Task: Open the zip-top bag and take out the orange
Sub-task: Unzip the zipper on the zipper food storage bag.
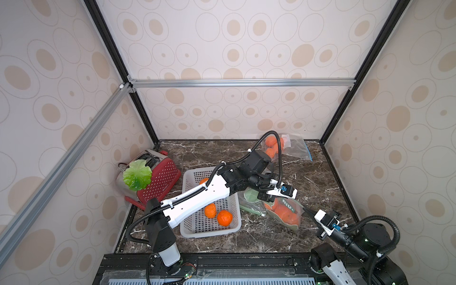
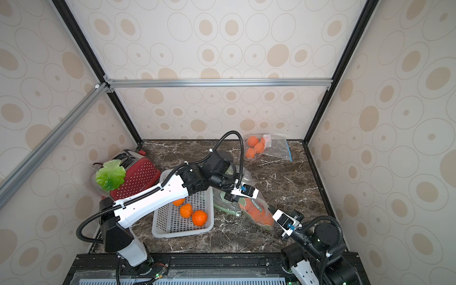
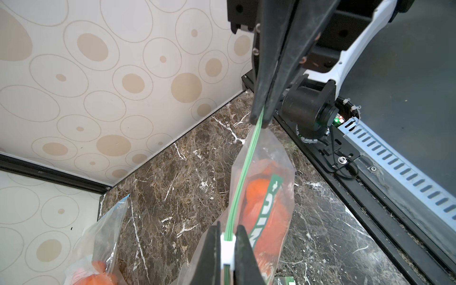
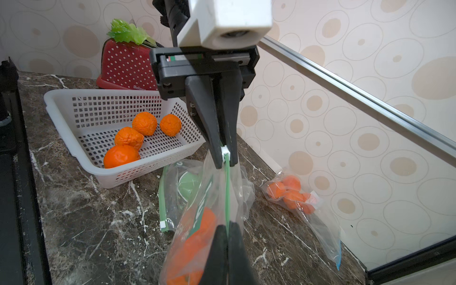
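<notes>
**Top views.** The bag (image 1: 297,212), with the orange (image 1: 281,214) inside, hangs stretched between the left gripper (image 1: 267,198) and the right gripper (image 1: 305,211), just beside the basket (image 1: 187,232).

**Left wrist view.** The left jaws are nipped narrow on the white slider (image 3: 227,243). The green zip (image 3: 243,177) runs straight from there to the right jaws, which pinch its far end.

**Right wrist view.** The same line is seen from the other end. The track between the grippers looks sealed, so the slider probably has to travel along this axis toward the right gripper.
</notes>
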You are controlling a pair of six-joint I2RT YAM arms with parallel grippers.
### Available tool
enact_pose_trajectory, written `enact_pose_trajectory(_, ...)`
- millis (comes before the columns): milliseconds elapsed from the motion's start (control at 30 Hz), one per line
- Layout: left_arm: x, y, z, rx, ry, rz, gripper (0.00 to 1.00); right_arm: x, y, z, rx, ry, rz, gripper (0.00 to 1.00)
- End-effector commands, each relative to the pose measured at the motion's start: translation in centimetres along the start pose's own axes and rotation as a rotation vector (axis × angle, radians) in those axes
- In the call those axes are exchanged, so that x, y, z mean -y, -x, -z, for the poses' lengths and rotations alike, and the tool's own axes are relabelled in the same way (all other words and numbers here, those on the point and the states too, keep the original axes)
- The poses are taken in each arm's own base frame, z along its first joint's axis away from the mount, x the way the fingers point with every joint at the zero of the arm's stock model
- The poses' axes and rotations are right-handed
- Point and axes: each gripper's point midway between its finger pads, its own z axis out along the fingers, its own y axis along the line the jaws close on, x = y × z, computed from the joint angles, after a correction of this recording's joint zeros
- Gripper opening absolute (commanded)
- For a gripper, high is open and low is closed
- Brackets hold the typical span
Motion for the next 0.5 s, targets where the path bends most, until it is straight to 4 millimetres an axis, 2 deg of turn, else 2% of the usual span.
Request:
enact_pose_trajectory(0,-3.0,-4.3,1.4,-0.193,0.11,0.0,0.01,0.5,1.4,2.0,0.036,-0.049,0.039,0.0)
enact_pose_trajectory(233,-4.9,-6.3,2.6,-0.266,0.164,0.013,0.0,0.2,0.4,3.3,-0.002,-0.069,0.05,0.0)
enact_pose_trajectory(467,-6.6,-8.1,4.3,-0.305,0.215,0.045,0.01,0.5,0.5,4.1,-0.014,-0.083,0.057,0.0)
